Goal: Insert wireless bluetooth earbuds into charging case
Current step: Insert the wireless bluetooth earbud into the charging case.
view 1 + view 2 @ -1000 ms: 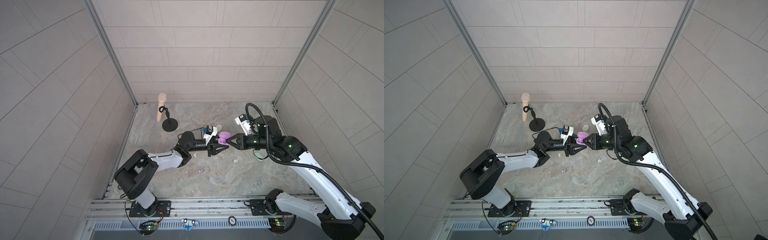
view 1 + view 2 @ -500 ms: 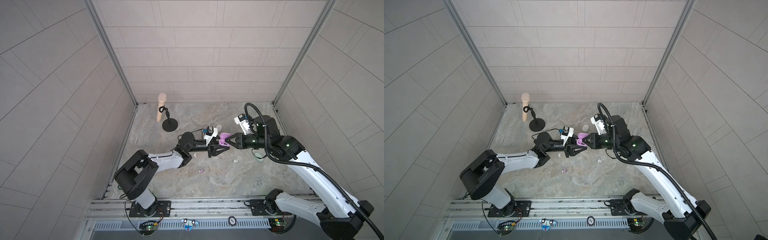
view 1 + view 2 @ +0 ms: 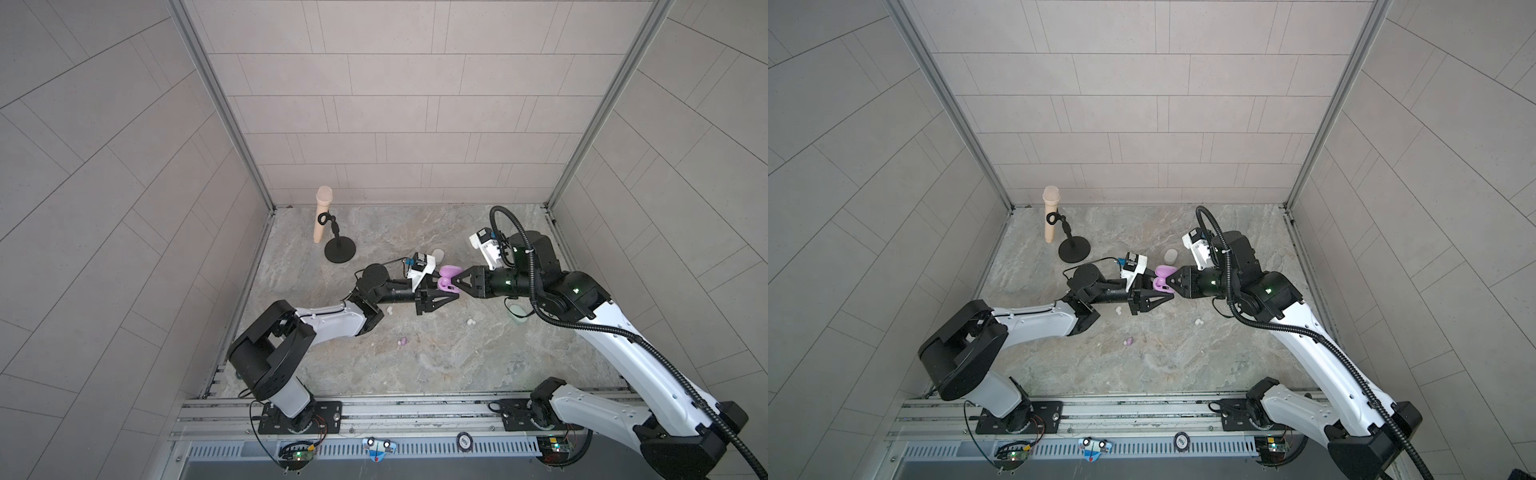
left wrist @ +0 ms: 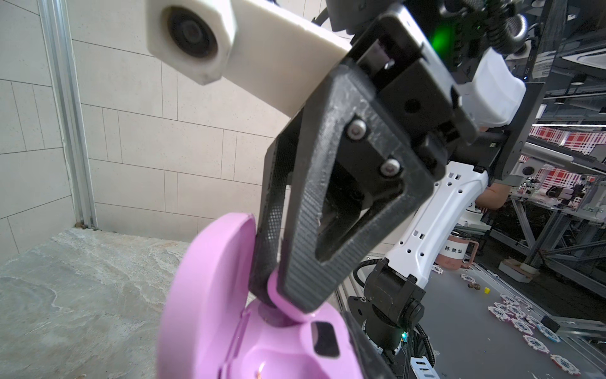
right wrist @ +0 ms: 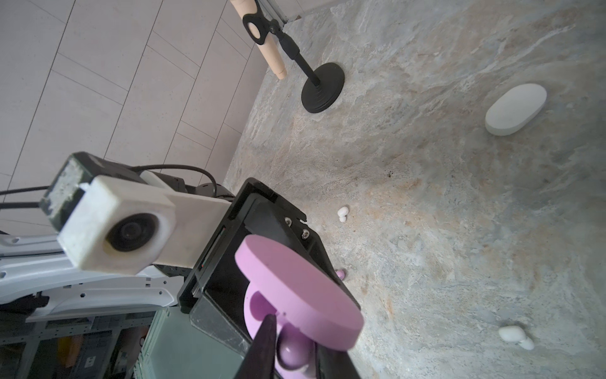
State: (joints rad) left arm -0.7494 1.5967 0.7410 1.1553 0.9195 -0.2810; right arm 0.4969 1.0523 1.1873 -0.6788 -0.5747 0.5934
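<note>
Right wrist, right hand [image 5: 296, 357] pinches one lilac earbud [image 5: 291, 350], left hand [image 3: 444, 287] grips one lilac case [image 5: 295, 288]

Out in the middle of the tabletop [image 3: 1183, 365] the two arms meet nose to nose. The left gripper [image 3: 1160, 289] is clamped on an open lilac case [image 3: 1165, 272], and the right gripper [image 3: 1173, 286] has its tip right at the case's open mouth. Just beyond them lies a white case [image 3: 1170, 255]. A white earbud [image 3: 1118, 309] sits just on the near side of the left gripper, a second white earbud [image 3: 1198, 321] lies off to the right, and a loose lilac earbud [image 3: 1128, 341] lies nearer still. Far left, a beige microphone [image 3: 1051, 212] leans in a black stand [image 3: 1074, 251].
</note>
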